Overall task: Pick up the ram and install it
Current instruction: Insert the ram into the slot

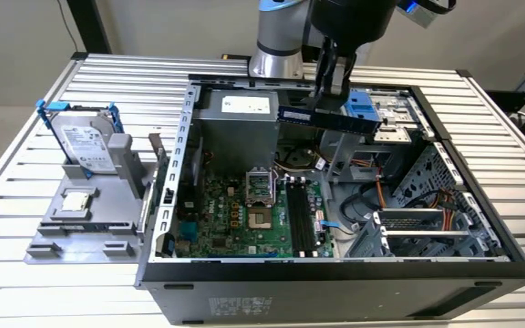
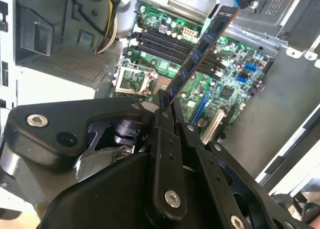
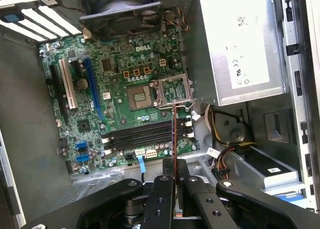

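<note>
While fingers (image 1: 327,68) grip ram (image 1: 335,120), motherboard (image 1: 230,219) inside case (image 1: 335,280)

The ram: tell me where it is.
In the exterior view, the ram is held by the gripper above the far side of the computer case, not in its slots.

Light: bright, even, cast from overhead | exterior view: slatted desk (image 1: 3,205) rendered pale, nearly washed out; case (image 1: 335,294) front wall left dark | first wrist view: glare thrown off power supply (image 3: 245,44) | second wrist view: black hand (image 2: 166,96) kept in shade, motherboard (image 2: 235,89) evenly lit, colours muted.
</note>
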Motion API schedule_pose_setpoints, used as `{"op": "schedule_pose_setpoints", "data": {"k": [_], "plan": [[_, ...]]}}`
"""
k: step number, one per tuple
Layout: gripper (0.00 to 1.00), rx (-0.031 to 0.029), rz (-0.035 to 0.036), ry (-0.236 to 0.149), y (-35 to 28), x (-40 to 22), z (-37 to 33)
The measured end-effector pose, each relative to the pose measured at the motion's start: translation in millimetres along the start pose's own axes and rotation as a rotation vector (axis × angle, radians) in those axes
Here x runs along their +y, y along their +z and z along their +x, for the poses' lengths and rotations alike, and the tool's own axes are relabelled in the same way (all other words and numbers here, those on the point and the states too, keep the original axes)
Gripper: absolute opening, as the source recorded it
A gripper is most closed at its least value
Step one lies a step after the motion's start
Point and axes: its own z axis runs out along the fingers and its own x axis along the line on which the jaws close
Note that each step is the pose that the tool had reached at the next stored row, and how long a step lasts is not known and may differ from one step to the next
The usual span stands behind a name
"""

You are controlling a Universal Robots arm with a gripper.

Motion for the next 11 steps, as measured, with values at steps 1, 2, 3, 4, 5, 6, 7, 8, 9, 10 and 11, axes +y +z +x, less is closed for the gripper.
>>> {"op": "schedule_pose_setpoints", "data": {"k": [1, 2, 3, 4, 5, 6, 7, 8, 9, 10, 11], "plan": [[0.00, 0.0000, -0.0001, 0.000, 0.0, 0.0, 0.0], [0.00, 0.0000, 0.0000, 0.000, 0.0, 0.0, 0.0], [0.00, 0.0000, 0.0000, 0.003, 0.0, 0.0, 0.0], [0.00, -0.0001, 0.0003, 0.011, 0.0, 0.0, 0.0], [0.00, -0.0002, 0.0006, 0.025, 0.0, 0.0, 0.0], [0.00, -0.0003, 0.0010, 0.041, 0.0, 0.0, 0.0], [0.00, -0.0004, 0.0015, 0.058, 0.1, 0.0, 0.0], [0.00, -0.0004, 0.0020, 0.076, 0.1, 0.0, 0.0], [0.00, -0.0007, 0.0025, 0.095, 0.1, 0.0, 0.0], [0.00, -0.0008, 0.0030, 0.113, 0.2, 0.0, 0.1], [0.00, -0.0011, 0.0035, 0.132, 0.3, 0.0, 0.0]]}}
